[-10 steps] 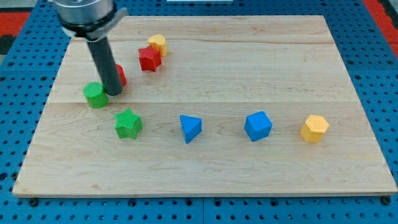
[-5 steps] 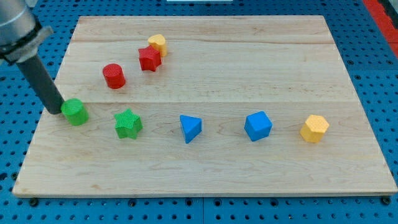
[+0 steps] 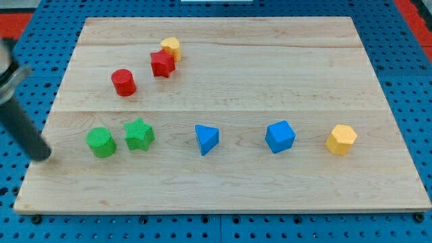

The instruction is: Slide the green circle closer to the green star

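The green circle (image 3: 101,142) lies on the wooden board (image 3: 223,67) at the lower left. The green star (image 3: 139,133) sits just to its right, with only a narrow gap between them. My tip (image 3: 43,156) is at the board's left edge, to the left of the green circle and clear of it. The dark rod rises from it toward the view's upper left.
A red circle (image 3: 123,82), a red star (image 3: 162,64) and a yellow block (image 3: 171,47) lie at the upper left. A blue triangle (image 3: 206,139), a blue cube (image 3: 280,136) and a yellow hexagon (image 3: 341,139) stand in a row to the right of the green star.
The green circle has slid down and right, ending next to the green star. My tip has moved down and left, away from the circle, to the board's left edge.
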Action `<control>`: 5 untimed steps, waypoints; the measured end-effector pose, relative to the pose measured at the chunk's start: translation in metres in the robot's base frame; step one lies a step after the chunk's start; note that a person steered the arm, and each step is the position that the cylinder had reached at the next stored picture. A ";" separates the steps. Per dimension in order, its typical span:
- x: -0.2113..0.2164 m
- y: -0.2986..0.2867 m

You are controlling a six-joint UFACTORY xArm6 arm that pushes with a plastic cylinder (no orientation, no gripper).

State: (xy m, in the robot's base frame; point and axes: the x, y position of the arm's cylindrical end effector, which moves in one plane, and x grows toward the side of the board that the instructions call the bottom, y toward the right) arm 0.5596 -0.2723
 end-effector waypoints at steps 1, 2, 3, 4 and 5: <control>0.016 0.059; -0.015 0.104; -0.014 0.077; -0.022 0.075; -0.014 0.078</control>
State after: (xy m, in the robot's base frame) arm 0.5452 -0.1945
